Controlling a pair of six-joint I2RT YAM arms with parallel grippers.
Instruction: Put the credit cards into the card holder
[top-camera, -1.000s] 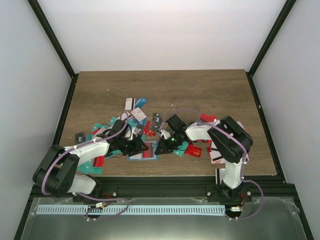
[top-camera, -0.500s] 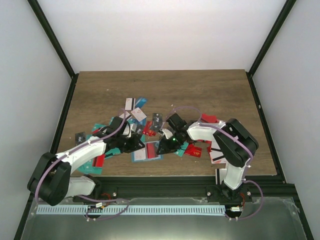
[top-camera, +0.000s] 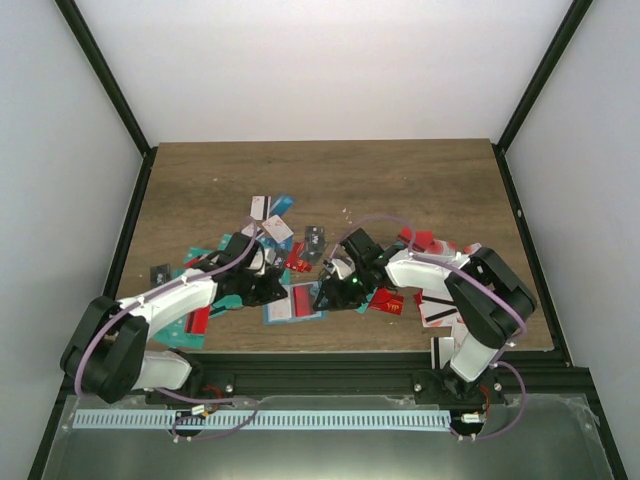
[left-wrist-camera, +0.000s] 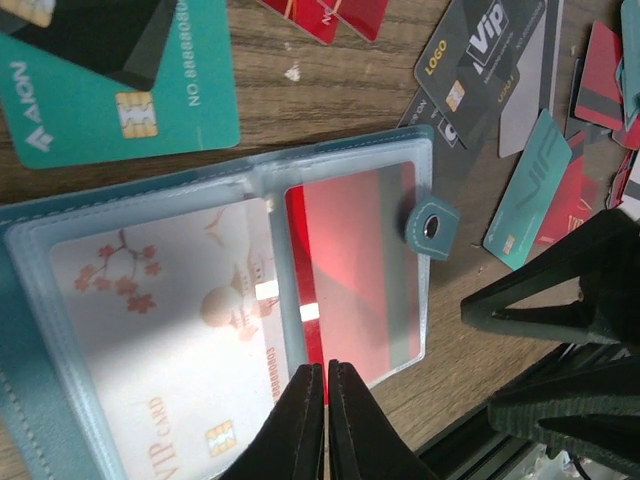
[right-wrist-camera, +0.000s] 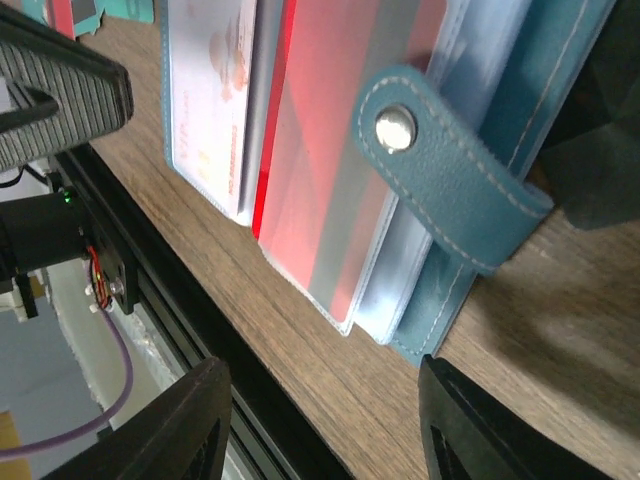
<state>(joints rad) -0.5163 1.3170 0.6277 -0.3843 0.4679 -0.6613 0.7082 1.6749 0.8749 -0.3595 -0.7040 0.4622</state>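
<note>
Left wrist view: left claw (left-wrist-camera: 320, 385) has just pinched shut at the open teal-blue folding card holder (left-wrist-camera: 35, 380), where a red plastic credit card (left-wrist-camera: 350, 260) sits sleeved. Right claw (right-wrist-camera: 320, 400) is about half open, closing.

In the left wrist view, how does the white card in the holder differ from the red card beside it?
The white card shows a blossom drawing and VIP CARD print; the red card shows neither. The red card sits next to the clasp tab; the white card sits farther from it. Both lie flat under clear sleeves of the open card holder.
</note>
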